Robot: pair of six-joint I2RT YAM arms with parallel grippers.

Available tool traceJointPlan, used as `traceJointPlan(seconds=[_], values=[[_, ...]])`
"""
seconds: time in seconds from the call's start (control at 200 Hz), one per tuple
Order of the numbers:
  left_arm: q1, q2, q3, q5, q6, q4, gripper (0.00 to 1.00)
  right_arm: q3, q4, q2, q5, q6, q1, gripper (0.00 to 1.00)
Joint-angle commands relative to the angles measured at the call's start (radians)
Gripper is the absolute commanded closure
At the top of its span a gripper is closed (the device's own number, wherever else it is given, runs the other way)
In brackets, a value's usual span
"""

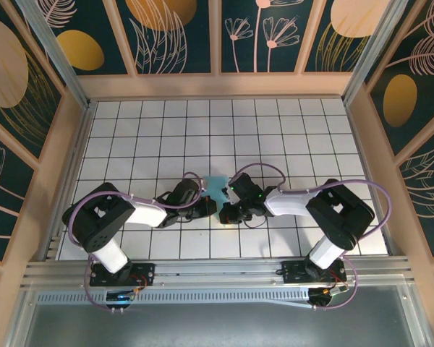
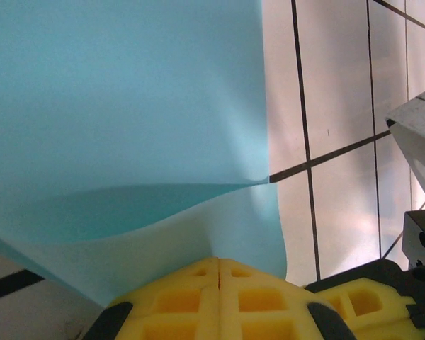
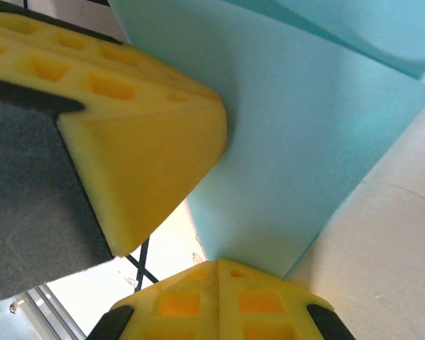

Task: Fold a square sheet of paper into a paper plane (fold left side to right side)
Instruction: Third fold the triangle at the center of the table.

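Turquoise sheet of paper (image 1: pixel 217 186), thin and matte, lies between the two sets of fingers and just beyond both fingertips on the far side. Seen from overhead it is small and partly hidden by the wrists, so I cannot tell its outline.

Left gripper (image 1: pixel 205 208):
- In the left wrist view the yellow fingers (image 2: pixel 191 290) are pressed together, with the seam closed.
- The sheet's near edge lies under their tips.
- The paper fans up and away from the tips.
- A curved bend crosses it just above the fingertips, with a brighter layer arching over a paler one.
- Right of the fingers is bare white gridded table (image 2: pixel 340 92) with dark lines.

Right gripper (image 1: pixel 226 212):
- In the right wrist view its yellow fingers (image 3: pixel 262 297) are also together.
- They are pinched on a low corner of the sheet.
- The paper rises from those tips as a flat panel leaning right.
- A second layer edge shows near the top right.

The two grippers are close together:
- The left gripper's yellow finger sits up and to the left of the right fingertips, touching the sheet's left edge. Its dark grey side faces the lens.
- In the left wrist view, one yellow finger of the right gripper shows just right of the left fingertips, low down and beside the paper's right edge.
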Motion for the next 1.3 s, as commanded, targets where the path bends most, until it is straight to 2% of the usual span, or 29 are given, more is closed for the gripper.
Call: traceJointPlan(seconds=[0.0, 0.155, 0.305, 0.53, 0.791, 0.911, 1.061, 1.296], values=[[0.051, 0.025, 0.013, -0.088, 0.052, -0.053, 1.00, -0.043, -0.157, 0.042, 0.101, -0.030, -0.008, 1.00], [0.125, 0.013, 0.017, -0.076, 0.096, -0.063, 1.00, -0.047, -0.156, 0.041, 0.097, -0.031, -0.007, 1.00], [0.188, 0.015, 0.038, -0.110, 0.163, -0.108, 1.00, -0.043, -0.153, 0.041, 0.090, -0.031, -0.007, 1.00], [0.233, -0.009, 0.046, -0.097, 0.192, -0.112, 1.00, -0.044, -0.151, 0.034, 0.088, -0.031, -0.008, 1.00], [0.229, -0.188, 0.026, -0.018, 0.221, -0.165, 1.00, -0.041, -0.133, 0.031, 0.085, -0.025, -0.008, 1.00], [0.177, -0.246, -0.010, 0.051, 0.195, -0.129, 1.00, -0.048, -0.126, 0.027, 0.091, -0.022, -0.010, 1.00], [0.084, -0.205, -0.008, 0.073, 0.157, -0.100, 1.00, -0.058, -0.114, 0.024, 0.095, -0.015, -0.013, 1.00], [0.068, -0.105, 0.015, 0.064, 0.150, -0.057, 1.00, -0.056, -0.118, 0.022, 0.093, -0.016, -0.014, 1.00]])
